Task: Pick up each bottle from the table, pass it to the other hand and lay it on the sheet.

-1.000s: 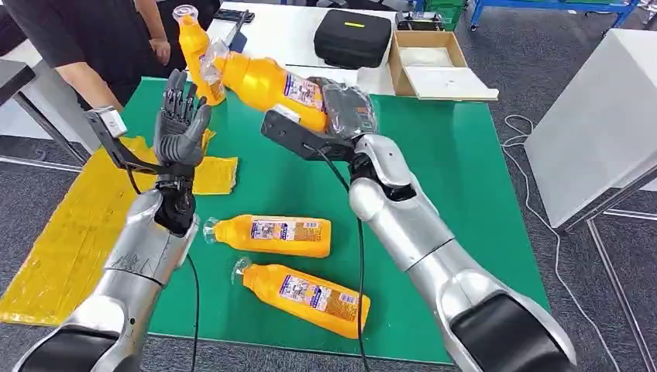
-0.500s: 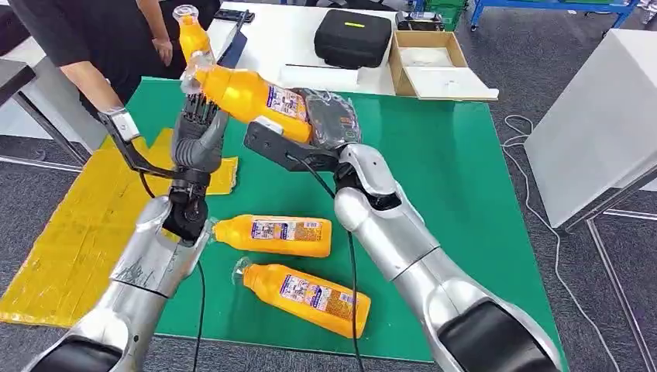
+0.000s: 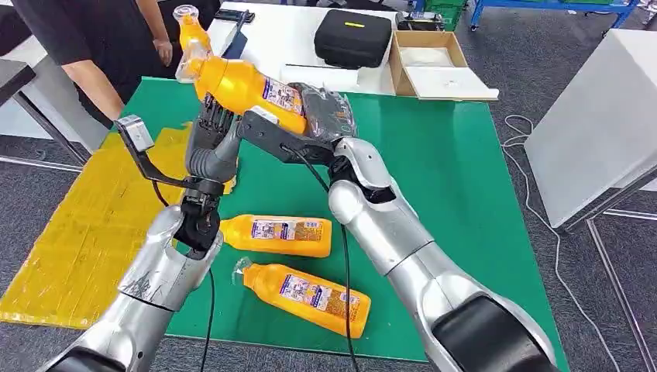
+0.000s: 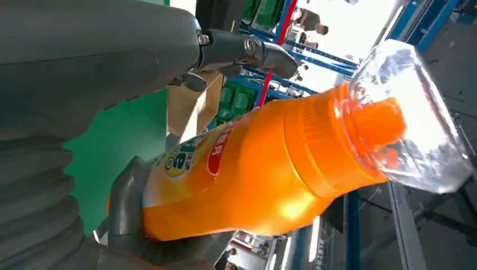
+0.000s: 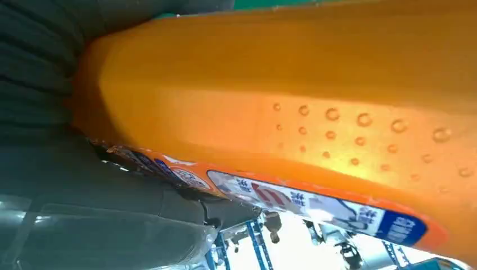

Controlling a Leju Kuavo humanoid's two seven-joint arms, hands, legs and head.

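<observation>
— Since a second ago?
— Both arms have drawn together; the held bottle point(image 3: 246, 85) now sits directly above the left robot hand point(image 3: 211, 139), over the green desk point(image 3: 434, 178).
— Hand states?
— Right robot hand point(image 3: 329, 112) is clamped on the bottle's base end. Left robot hand has fingers raised and apart under the bottle body, not yet touching it; not closed round it.
— Remaining items?
— Two bottles point(image 3: 273, 235) point(image 3: 306, 298) lie on the desk. One bottle point(image 3: 189, 35) stands by the yellow sheet point(image 3: 73, 232).
</observation>
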